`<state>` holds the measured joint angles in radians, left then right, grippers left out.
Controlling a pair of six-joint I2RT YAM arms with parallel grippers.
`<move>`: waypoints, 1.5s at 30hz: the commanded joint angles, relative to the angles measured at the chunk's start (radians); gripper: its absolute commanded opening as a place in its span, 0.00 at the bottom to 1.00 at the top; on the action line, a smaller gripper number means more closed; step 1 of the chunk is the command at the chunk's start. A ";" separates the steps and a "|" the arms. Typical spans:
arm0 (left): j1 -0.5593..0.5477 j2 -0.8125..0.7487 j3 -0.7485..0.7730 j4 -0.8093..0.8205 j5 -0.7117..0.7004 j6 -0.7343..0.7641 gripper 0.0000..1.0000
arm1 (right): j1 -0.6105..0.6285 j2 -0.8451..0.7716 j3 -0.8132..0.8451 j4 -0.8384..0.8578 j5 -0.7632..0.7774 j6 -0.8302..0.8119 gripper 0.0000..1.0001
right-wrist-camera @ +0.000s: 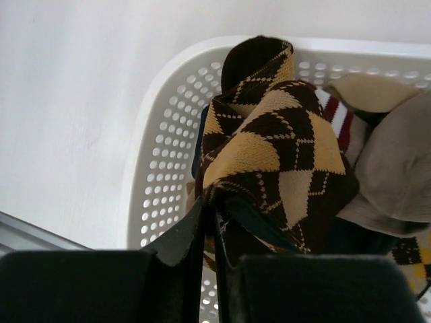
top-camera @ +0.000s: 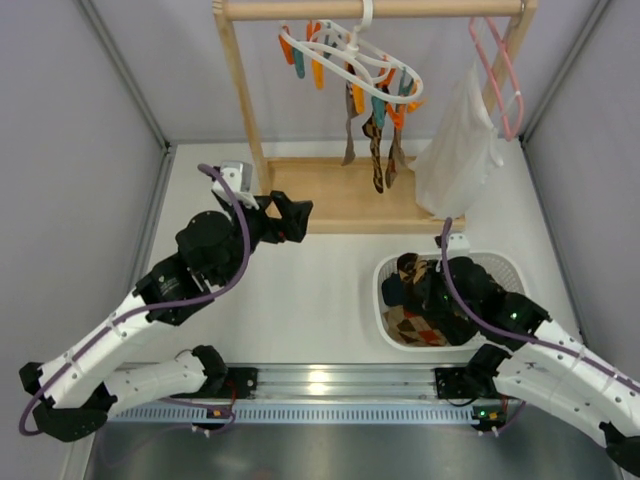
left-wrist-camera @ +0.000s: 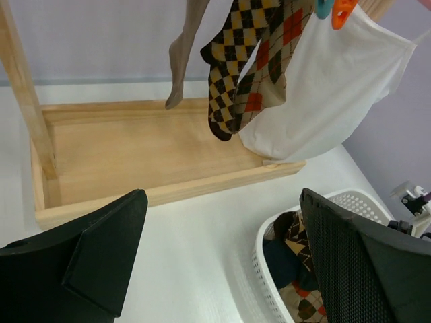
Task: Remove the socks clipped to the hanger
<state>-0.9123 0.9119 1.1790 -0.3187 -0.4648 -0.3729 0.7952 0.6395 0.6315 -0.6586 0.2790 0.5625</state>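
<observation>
My left hand (left-wrist-camera: pixel 222 252) hovers over the desk (top-camera: pixel 330 275) with its fingers wide apart, facing the socks (left-wrist-camera: pixel 241 77) that dangle from the hanger (top-camera: pixel 335 42). My right hand (right-wrist-camera: pixel 214 232) is pinched together on a fold of an argyle sock (right-wrist-camera: pixel 276 155) in the basket (right-wrist-camera: pixel 158 182). The hanging socks look light, limp and stretchy, so I would pinch one high, just under its clip (left-wrist-camera: pixel 343 9), and tug straight down.

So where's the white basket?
In the top view the white basket sits on the right of the table, in front of the wooden rack, with socks inside; the jaws of the right gripper pinch an argyle sock there.
</observation>
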 commanded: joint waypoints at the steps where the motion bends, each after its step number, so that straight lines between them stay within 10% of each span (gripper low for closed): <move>1: -0.002 -0.074 -0.065 0.026 -0.014 -0.041 0.98 | -0.010 0.046 -0.041 0.053 -0.093 0.023 0.08; 19: -0.002 -0.292 -0.090 -0.192 0.040 0.011 0.98 | -0.008 -0.080 0.214 -0.132 0.011 -0.102 0.96; 27: -0.002 -0.323 -0.056 -0.335 0.078 0.031 0.98 | -0.057 0.193 0.344 0.227 0.132 -0.314 0.86; 33: -0.002 -0.399 -0.130 -0.364 -0.021 0.051 0.98 | -0.326 0.403 0.358 0.526 -0.219 -0.368 0.59; 45: -0.002 -0.377 -0.220 -0.361 -0.015 0.068 0.98 | -0.441 0.758 0.565 0.724 -0.313 -0.452 0.62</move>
<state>-0.9123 0.5270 0.9520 -0.6903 -0.4919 -0.3321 0.3851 1.3663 1.1324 -0.0963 0.0227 0.1425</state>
